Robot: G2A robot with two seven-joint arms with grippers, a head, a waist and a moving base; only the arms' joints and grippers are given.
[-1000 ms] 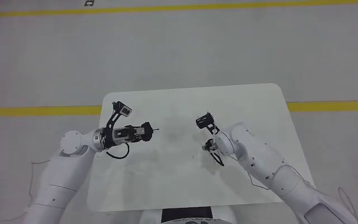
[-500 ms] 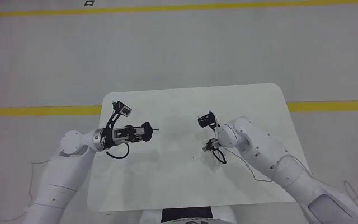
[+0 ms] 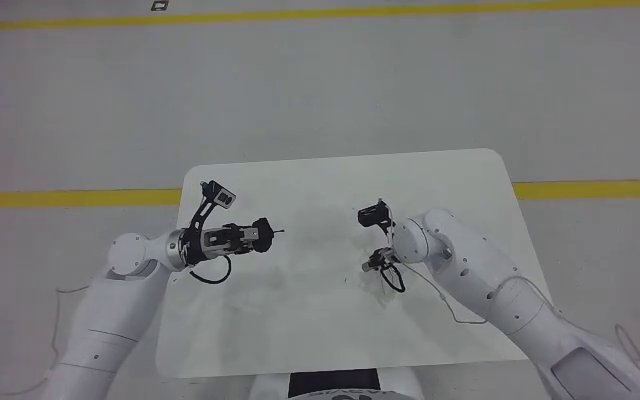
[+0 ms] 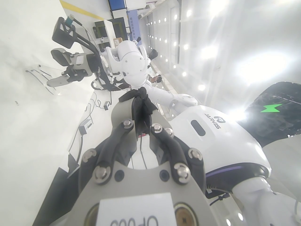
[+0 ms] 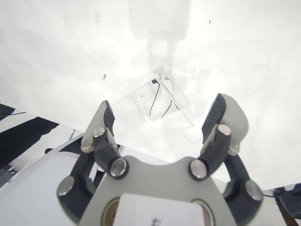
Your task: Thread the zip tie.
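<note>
Black held zip tie (image 4: 140, 105) is pinched between the pads of the left gripper (image 4: 141, 121), fingers drawn together on it. The part at the fingertips looks bunched and its shape is hard to read. From above, a thin black tip (image 3: 277, 232) sticks out of the left gripper (image 3: 265, 234), its long axis roughly level and pointing across the white table (image 3: 450, 190) toward the other arm.

Right gripper (image 5: 163, 103) has its fingers spread wide and grips nothing. It hangs low over a clear tray (image 5: 178, 116); whether it touches cannot be told. Two loose zip ties (image 5: 155, 97) lie side by side in the tray, heads at the end away from the gripper, tails running back toward it and falling between the spread fingers. From the left wrist, the right gripper (image 4: 55, 82) sits just beside those ties (image 4: 40, 76).

The two grippers are well apart on the table, the right gripper (image 3: 372, 264) nearer the middle.
</note>
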